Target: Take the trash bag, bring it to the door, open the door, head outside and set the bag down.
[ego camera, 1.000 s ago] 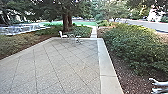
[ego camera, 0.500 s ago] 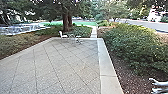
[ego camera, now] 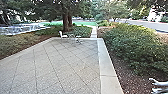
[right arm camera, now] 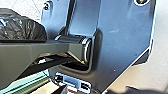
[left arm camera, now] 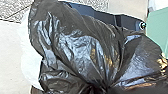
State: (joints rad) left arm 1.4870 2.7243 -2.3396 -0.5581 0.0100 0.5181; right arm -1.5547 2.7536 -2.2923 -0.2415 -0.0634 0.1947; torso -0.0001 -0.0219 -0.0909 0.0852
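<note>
The black trash bag (left arm camera: 75,50) is large and glossy in the left wrist view. Its folds draw together into a tight bunch at my left gripper (left arm camera: 101,88), which is shut on it; the plastic covers most of the gripper. In the right wrist view, part of the same bag (right arm camera: 20,27) shows behind the robot's jointed bar. How my right gripper stands cannot be made out.
Paving (ego camera: 57,67) stretches ahead, bordered on the right by a pale concrete strip (ego camera: 106,62). Bushes (ego camera: 135,47) grow beyond it. A white chair (ego camera: 63,36) and a small table (ego camera: 72,37) stand at the far end. A pale forked object (ego camera: 160,83) juts in at lower right.
</note>
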